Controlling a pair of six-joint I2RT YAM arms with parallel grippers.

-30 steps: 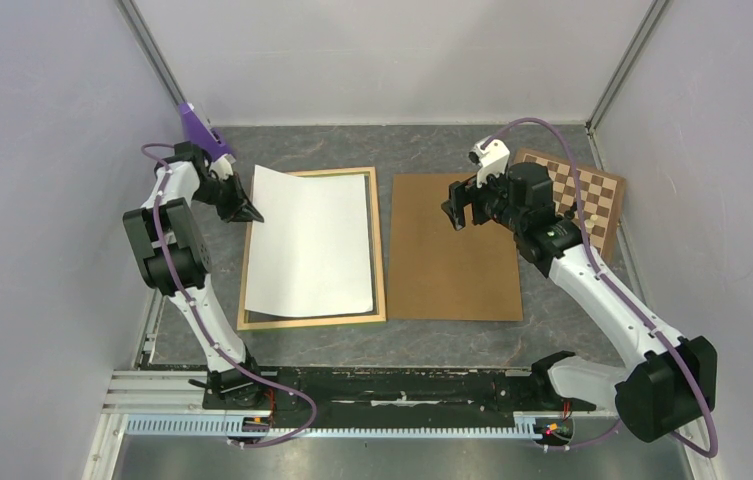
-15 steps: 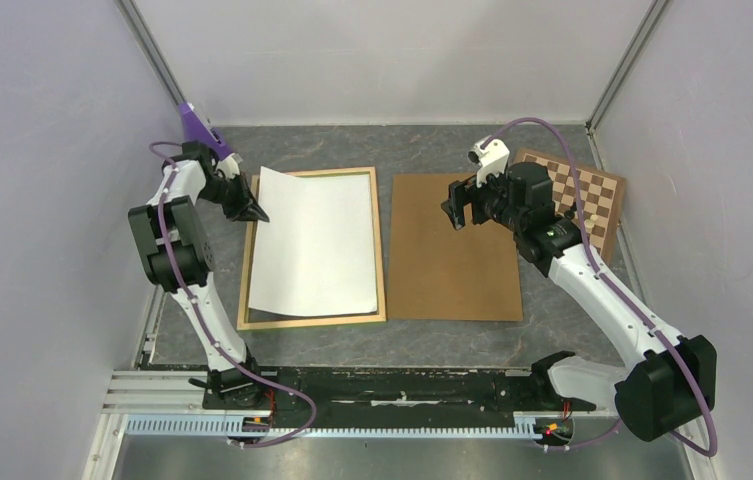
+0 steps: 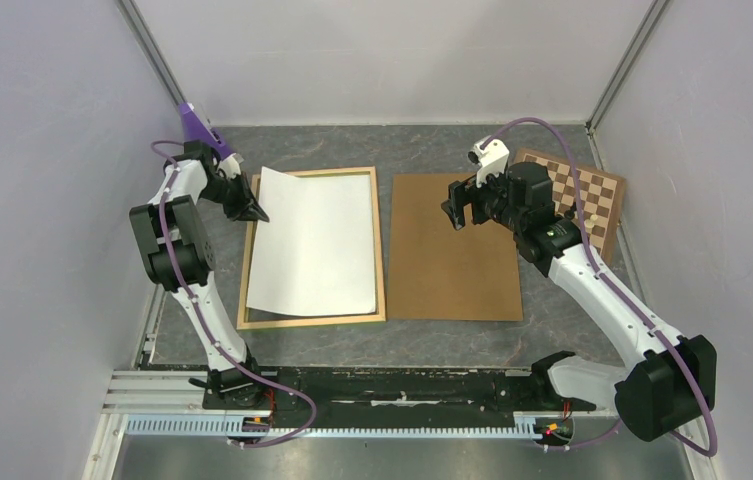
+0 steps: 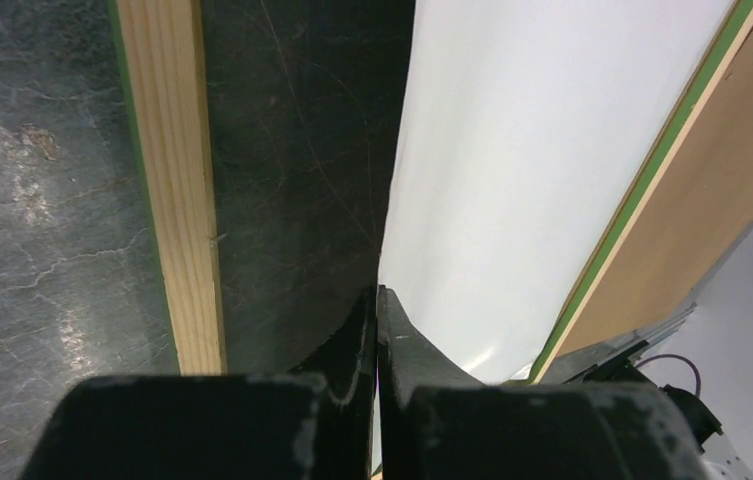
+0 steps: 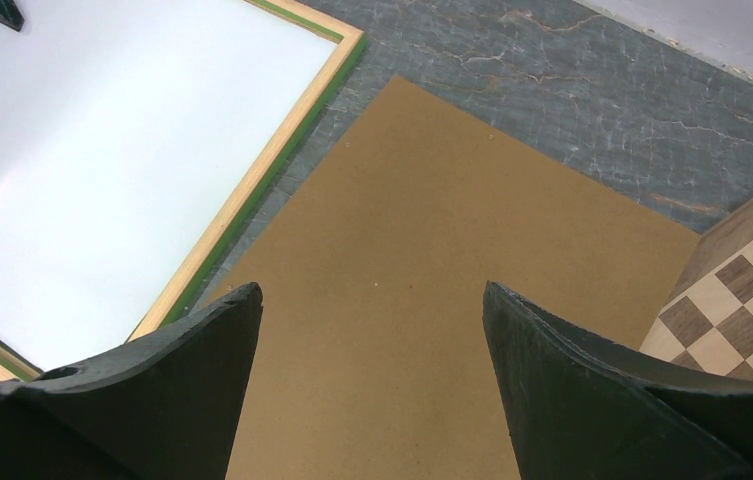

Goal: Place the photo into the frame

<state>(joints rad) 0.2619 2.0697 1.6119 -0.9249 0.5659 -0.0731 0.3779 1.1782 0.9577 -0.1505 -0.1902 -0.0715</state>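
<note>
Top external view: over the last second the left gripper (image 3: 255,213), jaws clenched on the left edge of the photo (image 3: 312,240), has nudged the sheet slightly toward the bench's right edge. More of the left rail of the frame (image 3: 380,250) now shows. The photo lies white back up over the frame, left of the bench's middle, with its held edge raised. The right gripper (image 3: 460,212) hangs unmoved, jaws released, above the hardboard panel (image 3: 452,265). Lowering and freeing that edge seems to be what remains.
</note>
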